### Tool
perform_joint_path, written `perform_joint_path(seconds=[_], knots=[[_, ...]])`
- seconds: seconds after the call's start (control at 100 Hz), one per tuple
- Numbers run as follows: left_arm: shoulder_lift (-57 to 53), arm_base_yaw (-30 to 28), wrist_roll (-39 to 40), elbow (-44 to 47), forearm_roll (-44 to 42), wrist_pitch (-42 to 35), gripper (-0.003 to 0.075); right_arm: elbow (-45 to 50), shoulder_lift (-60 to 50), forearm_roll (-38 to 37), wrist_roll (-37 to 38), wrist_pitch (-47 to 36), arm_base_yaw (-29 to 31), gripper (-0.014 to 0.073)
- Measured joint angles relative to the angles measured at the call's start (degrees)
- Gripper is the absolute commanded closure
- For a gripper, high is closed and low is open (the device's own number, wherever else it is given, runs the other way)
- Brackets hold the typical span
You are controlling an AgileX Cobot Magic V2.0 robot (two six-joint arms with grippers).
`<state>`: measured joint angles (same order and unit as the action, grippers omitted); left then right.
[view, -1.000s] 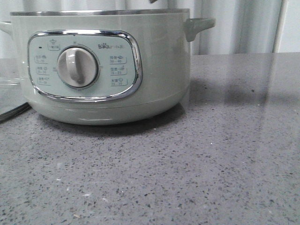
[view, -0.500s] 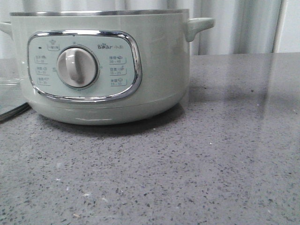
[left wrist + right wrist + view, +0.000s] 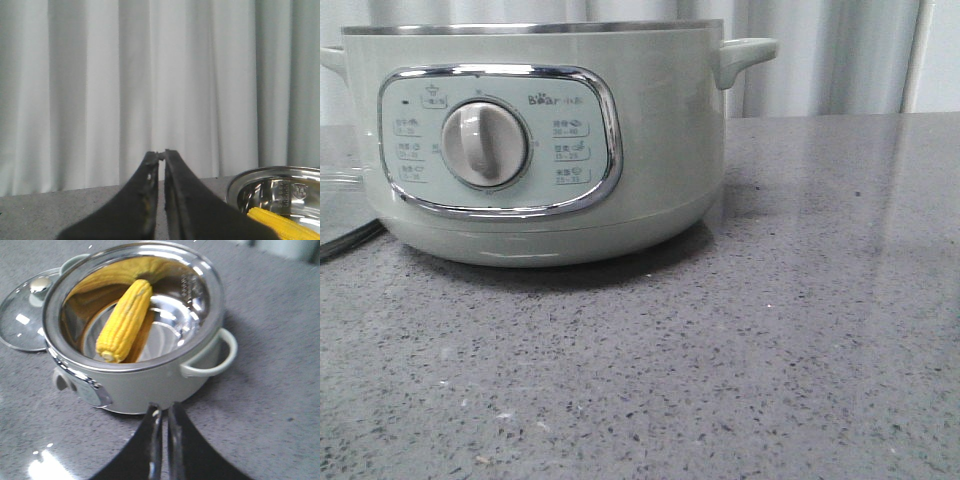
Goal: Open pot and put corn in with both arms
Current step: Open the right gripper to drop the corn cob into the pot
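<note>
At centre of the right wrist view, one pot stands on the grey worktop with its mouth uncovered; one corn lies slanted inside the steel bowl, its stub end toward the lower left of the frame; one glass lid lies flat at upper left, touching or just beside the pot. Both steps look done, so I judge the task at its end; what remains is for the arms to back off without knocking the pot. Two grippers show, one per wrist view: the left gripper has its fingers nearly together and holds nothing; the right gripper likewise, fingers almost touching, empty. Low in the front view only the pot's panel side shows; neither arm appears.
</note>
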<state>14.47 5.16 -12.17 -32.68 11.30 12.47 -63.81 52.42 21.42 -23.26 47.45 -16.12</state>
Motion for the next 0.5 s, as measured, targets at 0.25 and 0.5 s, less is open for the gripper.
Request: perform_joint_path(seconds=[0.25,0.5], knots=[[-4.0,0.0,0.0,5.5,2.8,0.2,0.0741,15.6,-17.7,-2.5,-0.1,-13.1,0.0,0.0667],[-9.4,0.0,0.0,12.6,4.9,0.3,0.0741,28.0,-33.2,-2.6,-0.1,-22.6,0.0,0.0667]])
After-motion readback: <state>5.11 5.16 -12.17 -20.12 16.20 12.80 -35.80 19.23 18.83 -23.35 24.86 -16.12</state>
